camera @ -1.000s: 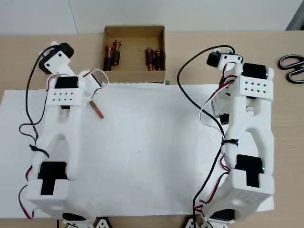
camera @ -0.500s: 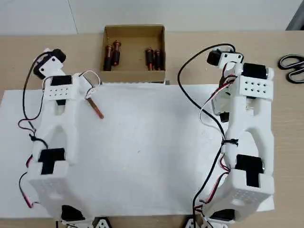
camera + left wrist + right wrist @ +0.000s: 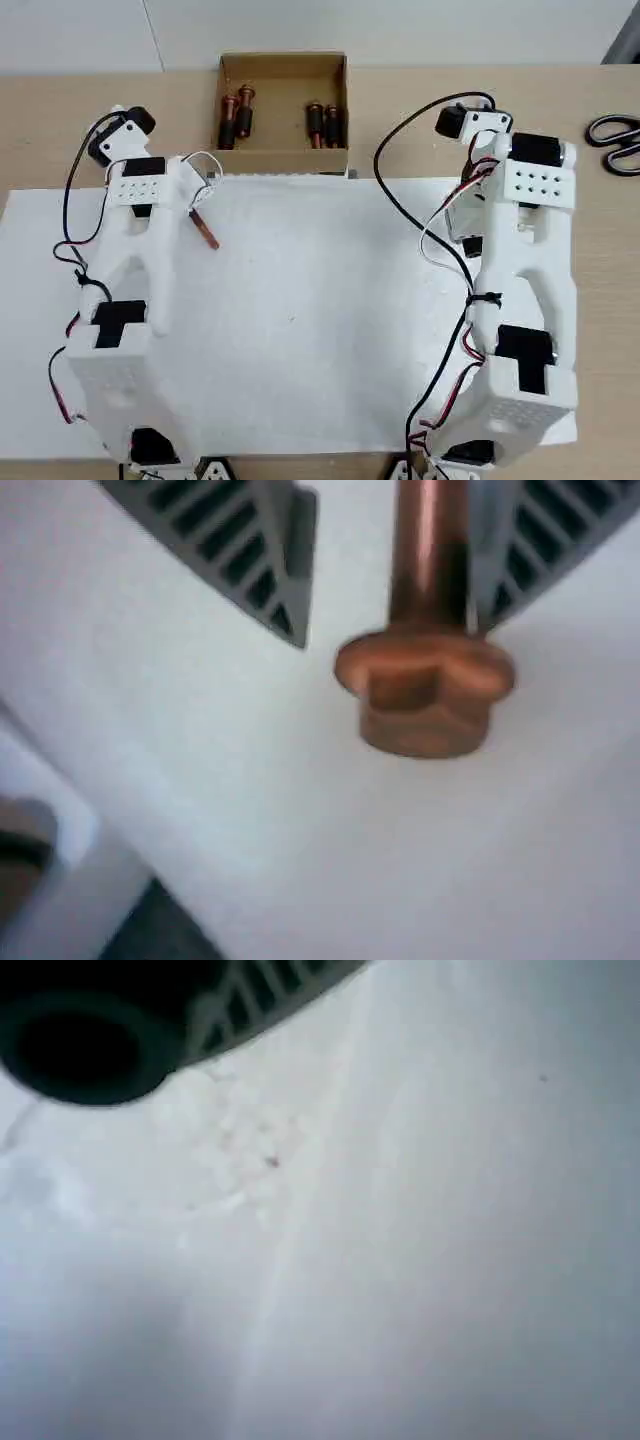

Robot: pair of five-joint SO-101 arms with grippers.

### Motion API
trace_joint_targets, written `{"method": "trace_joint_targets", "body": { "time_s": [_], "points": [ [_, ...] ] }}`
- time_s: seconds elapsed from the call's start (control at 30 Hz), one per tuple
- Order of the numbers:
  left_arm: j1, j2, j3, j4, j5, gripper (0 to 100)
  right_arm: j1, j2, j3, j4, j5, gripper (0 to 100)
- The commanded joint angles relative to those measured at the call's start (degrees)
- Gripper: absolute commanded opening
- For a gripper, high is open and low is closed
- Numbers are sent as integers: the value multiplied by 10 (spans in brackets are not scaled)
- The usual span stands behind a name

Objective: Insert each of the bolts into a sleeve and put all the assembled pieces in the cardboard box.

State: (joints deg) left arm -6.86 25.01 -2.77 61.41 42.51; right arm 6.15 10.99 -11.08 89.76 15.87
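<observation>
A copper bolt (image 3: 205, 230) lies on the white sheet, its flanged head (image 3: 425, 695) toward the camera in the left wrist view. My left gripper (image 3: 196, 212) stands open around its shaft: one finger (image 3: 545, 540) touches it, the other (image 3: 245, 555) is apart. My right gripper (image 3: 466, 238) sits at the sheet's right side, shut on a black sleeve (image 3: 85, 1045) whose hollow end shows beside a ribbed finger (image 3: 270, 990). The cardboard box (image 3: 283, 62) at the back holds two assembled pieces on its left (image 3: 238, 115) and two on its right (image 3: 325, 125).
A white foam sheet (image 3: 310, 320) covers most of the table between the arms. Black scissors (image 3: 615, 140) lie on the bare wood at the far right. Cables loop off both arms.
The left arm's wrist swung left and then back right, and its base shifted. The bolt stayed where it was on the sheet. The right arm kept still.
</observation>
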Motion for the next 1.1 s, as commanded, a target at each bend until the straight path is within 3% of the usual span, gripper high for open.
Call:
{"method": "trace_joint_targets", "body": {
  "time_s": [0.0, 0.13, 0.27, 0.67, 0.93, 1.07],
  "points": [
    [17, -5, -24, 16, 2, 104, 1, -1, -3, -6, -7, 9],
    [12, -5, -24, 20, 2, 100, 1, -1, -3, -4, -11, 9],
    [3, -5, -23, 18, 2, 6, 0, -1, -1, -3, -22, 9],
    [-2, -16, -36, 22, 2, 6, -31, -18, 30, -7, -22, 9],
    [7, -125, -127, 134, -2, 6, -72, -144, 30, 20, -22, 6],
    [20, -184, -141, 191, -37, 6, -95, -199, 30, 74, -22, 5]
  ]
}}
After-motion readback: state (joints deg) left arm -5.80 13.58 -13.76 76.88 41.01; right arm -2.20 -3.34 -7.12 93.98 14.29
